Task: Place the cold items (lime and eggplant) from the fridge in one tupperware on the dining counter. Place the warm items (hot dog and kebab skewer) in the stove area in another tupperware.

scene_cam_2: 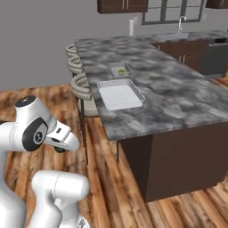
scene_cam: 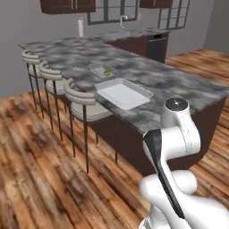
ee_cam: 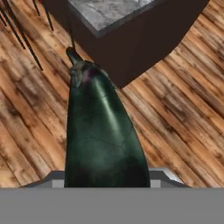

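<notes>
We hold the eggplant clamped in our gripper, its stem end pointing out over the wood floor near the corner of the dining counter. On the counter sit two tupperware containers: the larger tupperware bare, the smaller tupperware with the lime inside.

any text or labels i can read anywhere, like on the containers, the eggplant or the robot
None: no readable words, numbers or signs.
The eggplant in the gripper is plain dark skin.
The large tupperware and the small tupperware holding the lime carry no label.
The counter is bare marble pattern.
</notes>
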